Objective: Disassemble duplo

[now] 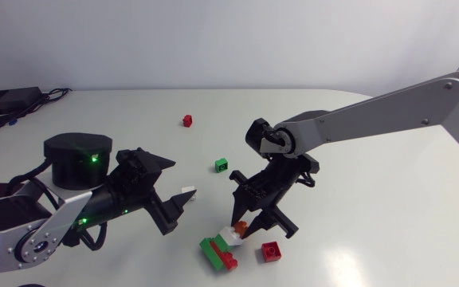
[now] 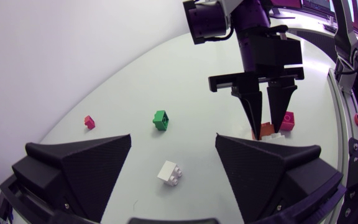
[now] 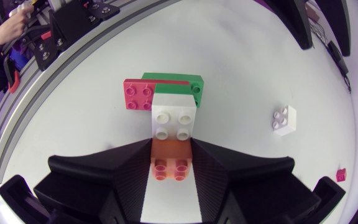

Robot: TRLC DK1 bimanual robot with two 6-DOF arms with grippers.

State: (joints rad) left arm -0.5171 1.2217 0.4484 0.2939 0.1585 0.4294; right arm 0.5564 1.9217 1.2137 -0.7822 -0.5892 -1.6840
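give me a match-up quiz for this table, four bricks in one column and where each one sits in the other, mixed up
Bricks
1. orange brick
2. lone white brick
3. small green brick
4. long green brick

Places
A. in the stack, beside a red brick
B. gripped between the fingers of the right tool
C. loose on the table just ahead of the open left tool
D. loose on the table, farther from the left tool than the white one

Pairs: 1-B, 2-C, 3-D, 4-A
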